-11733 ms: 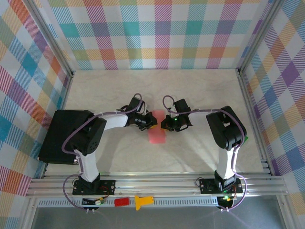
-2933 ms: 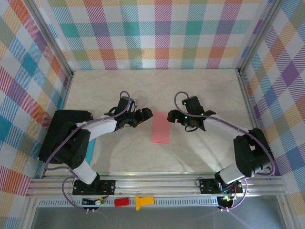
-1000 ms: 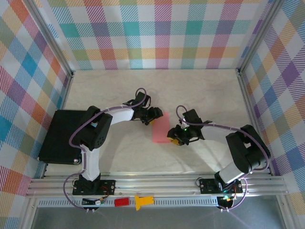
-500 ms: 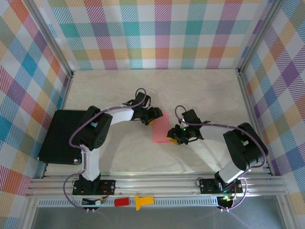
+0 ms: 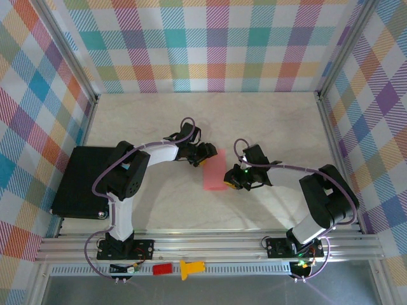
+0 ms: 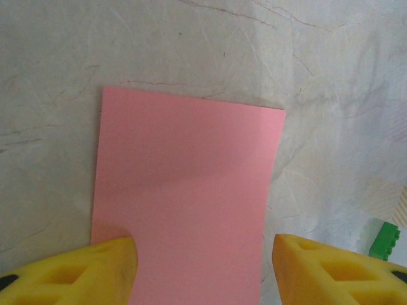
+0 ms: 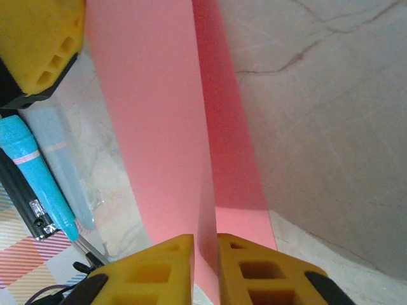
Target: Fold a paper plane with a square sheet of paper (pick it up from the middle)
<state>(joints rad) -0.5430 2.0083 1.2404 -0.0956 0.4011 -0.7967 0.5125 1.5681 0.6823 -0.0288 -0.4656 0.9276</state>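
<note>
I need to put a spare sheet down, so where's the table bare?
Bare: the far table strip under the plaid back wall, and the near strip before the front rail. Crowded mid-table, where the left pincer and right pincer meet the pink paper.

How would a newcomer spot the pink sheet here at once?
On the marbled table, look between the left gripper and right gripper. The pink sheet lies there, a narrow rectangle with one edge pinched by the right one. It is plain salmon paper, unlike the red block and yellow piece on the near rail.
</note>
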